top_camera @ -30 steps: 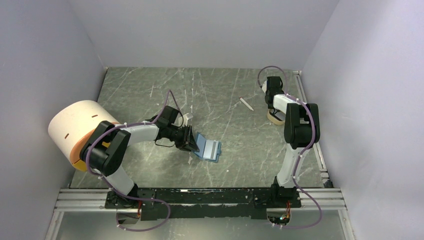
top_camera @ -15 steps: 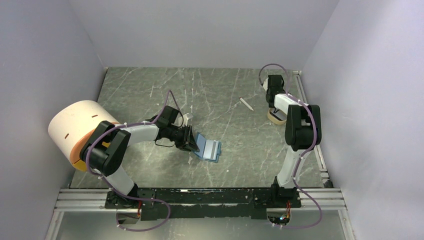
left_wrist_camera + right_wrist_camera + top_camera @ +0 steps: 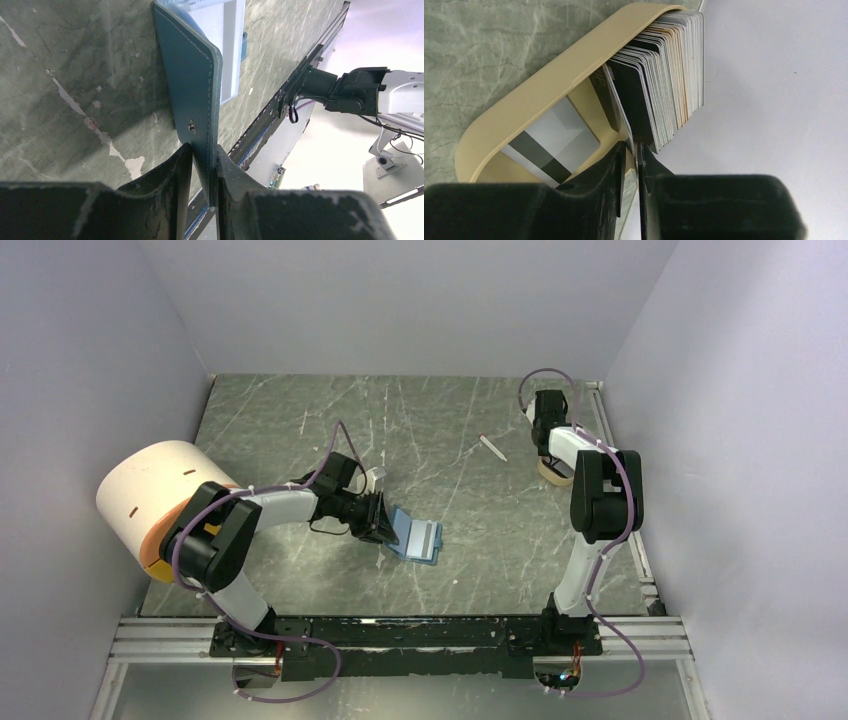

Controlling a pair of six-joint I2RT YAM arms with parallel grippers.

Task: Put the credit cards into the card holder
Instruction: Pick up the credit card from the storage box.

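Left end effector (image 3: 202, 152) clamping card holder (image 3: 192, 85), right end effector (image 3: 630, 148) closing on card (image 3: 618, 112)

credit cards (image 3: 664, 75) in tray (image 3: 535, 97)

Right end effector (image 3: 633, 150) shifted slightly (covering more tray (image 3: 524, 107)).

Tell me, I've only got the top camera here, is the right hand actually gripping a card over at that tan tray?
Observer: Not yet. The right hand is closing on one card at the front of a stack standing on edge in the tan tray.
Operator: Anything else in the tray?
Observer: One grey-patterned card lies flat on its floor.
Operator: And the left hand?
Observer: The left hand pinches the card holder by its flap, right beside the snap stud.
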